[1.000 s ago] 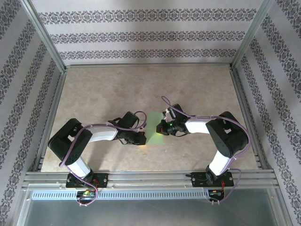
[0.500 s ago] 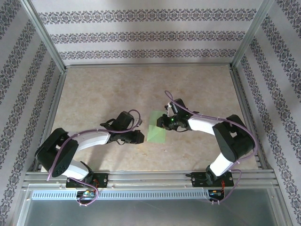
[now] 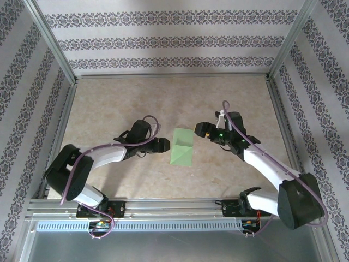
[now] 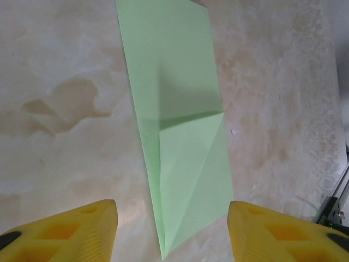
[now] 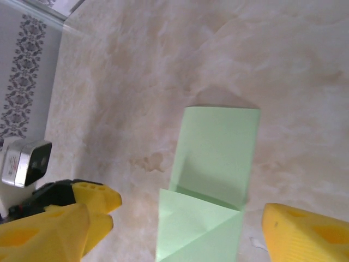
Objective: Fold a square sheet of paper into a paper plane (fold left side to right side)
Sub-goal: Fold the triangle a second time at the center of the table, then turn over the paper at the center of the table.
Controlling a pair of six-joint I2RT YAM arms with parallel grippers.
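In the top external view, the sheet of paper (image 3: 181, 147) was seen flat on the tabletop (image 3: 125, 98). It was already folded into a narrow strip with a slanted flap, and its long axis lay roughly crosswise to the line between the two pincers. The left pincer (image 3: 165, 144) was placed just left of the paper's middle, and the right pincer (image 3: 198, 129) just off its far right corner. Both were spread apart and nothing was held. Neither could be called clearly nearer, though the left one was judged better lined up with a long edge.

In the left wrist view, the sheet of paper (image 4: 177, 125) was seen running lengthwise up the view. Its pointed near end lay between the parted fingers (image 4: 82, 234) of the left pincer (image 4: 172, 218), untouched as far as could be told.

In the right wrist view, the sheet of paper (image 5: 215, 158) was seen ahead of the widely spread right pincer (image 5: 177, 234). Its long axis led away, with the flap at the nearer end.
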